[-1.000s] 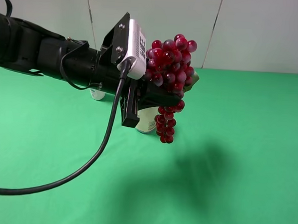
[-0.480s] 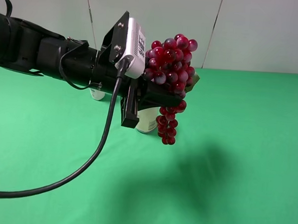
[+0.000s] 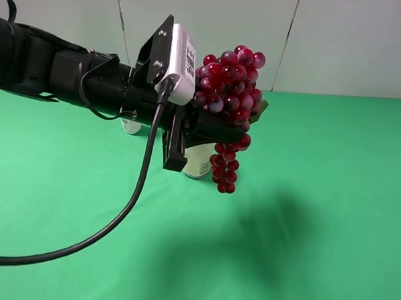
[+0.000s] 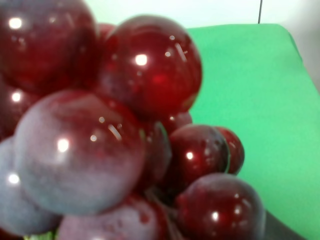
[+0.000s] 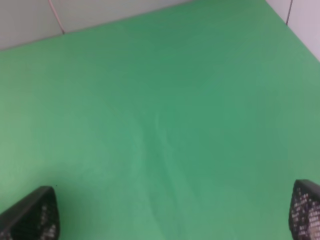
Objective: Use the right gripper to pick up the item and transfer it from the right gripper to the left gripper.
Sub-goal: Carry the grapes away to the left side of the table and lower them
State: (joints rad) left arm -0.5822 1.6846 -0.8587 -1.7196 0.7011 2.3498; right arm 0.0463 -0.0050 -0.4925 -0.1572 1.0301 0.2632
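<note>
Both halves of the job look pretty much done to me. The bunch of grapes (image 3: 229,98) is up in the air, well clear of the green worktop (image 3: 332,210), and it's the left pincer (image 3: 220,132) that has it, clamped shut across the bunch. The fat top of the cluster sits above the black fingers and a thin tail of grapes dangles below them. In the left wrist view it's basically wall-to-wall glossy red and purple grapes right against the lens, so that grip is snug.

The right pincer (image 5: 167,212) doesn't show in the overhead shot at all. Its own wrist camera shows the two fingertips spread wide with nothing between them, just bare green cloth underneath. So it's empty and well apart from the grapes.

A pale can (image 3: 198,162) stands on the worktop behind the hanging tail, not touching it as far as I can tell.

My read: pickup done, handover done, the right side has let go. What's left, if anything, is just the left arm keeping hold. The task doesn't ask for a set-down.
</note>
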